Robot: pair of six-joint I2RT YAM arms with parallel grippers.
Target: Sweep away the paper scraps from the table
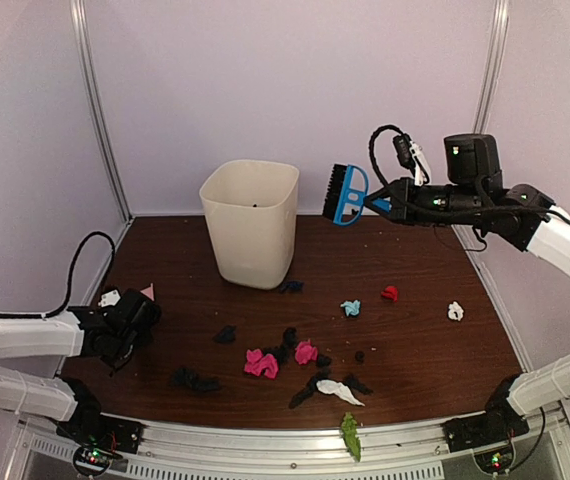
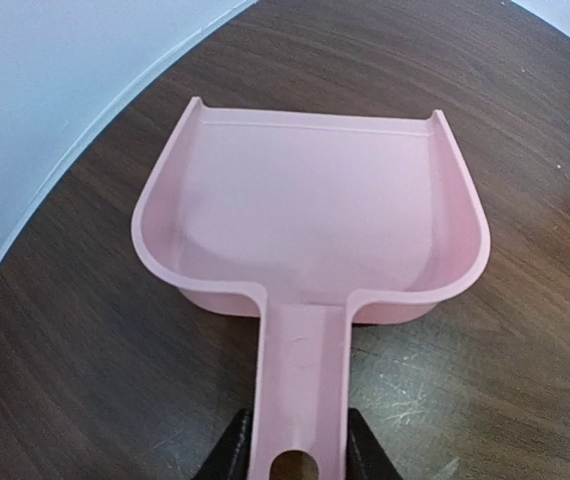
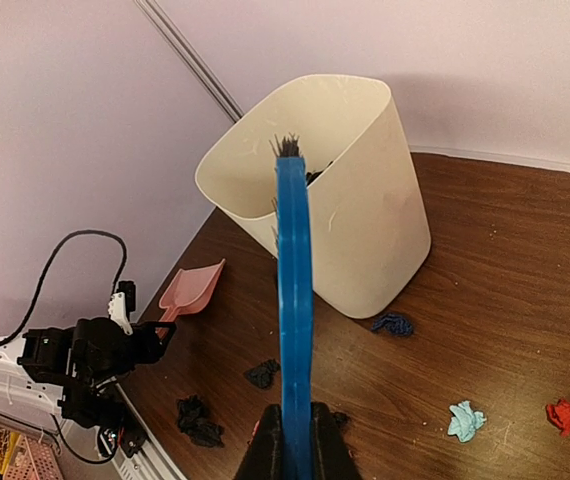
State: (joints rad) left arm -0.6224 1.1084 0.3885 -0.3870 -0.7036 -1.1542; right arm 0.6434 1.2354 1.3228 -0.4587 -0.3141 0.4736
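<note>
The big table (image 1: 415, 250) of dark brown wood, smooth with fine lines, has many small crumpled paper scraps (image 1: 261, 364) on it near the front: black, pink, white, red and light blue. A green one sits on the silver metal rail (image 1: 215, 440). So I think the sweeping has hardly begun, and almost all is left. The tall cream plastic bin (image 1: 250, 225) stands at the back. The flat pink plastic dustpan (image 2: 305, 230) lies on the wood. The left claw (image 2: 298, 455) hugs its handle. The right claw (image 3: 290, 440) pinches the blue plastic brush (image 1: 345, 195) with stiff black bristles, up beside the bin.
</note>
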